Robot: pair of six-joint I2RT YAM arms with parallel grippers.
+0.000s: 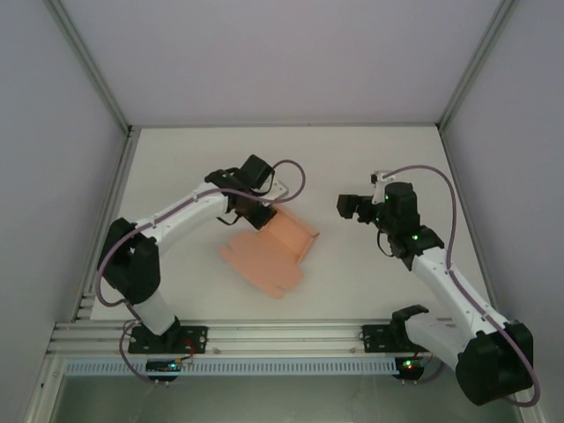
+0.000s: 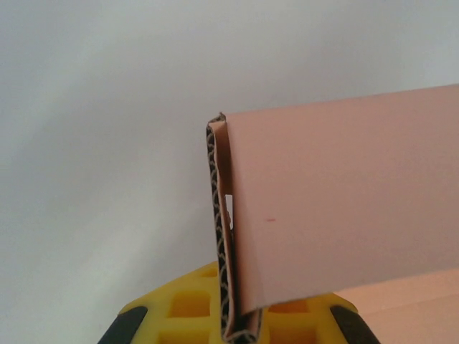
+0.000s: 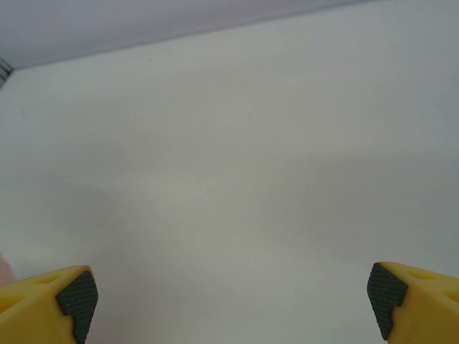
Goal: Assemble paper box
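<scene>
Paper box (image 1: pixel 264 256) on table (image 1: pixel 176 159), centre; left claw (image 1: pixel 254 215) at its far edge; right claw (image 1: pixel 346 207) apart, to right.

One paper box (image 1: pixel 267 256), two arms (image 1: pixel 176 211) — one table (image 1: pixel 352 159)

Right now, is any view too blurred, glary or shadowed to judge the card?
Top external: even, soft light, faint shadows, paper box clearly outlined. Left wrist: its folded edge is sharp at close range, no glare. Right wrist: the right gripper shows crisp fingertips, table evenly lit.
</scene>
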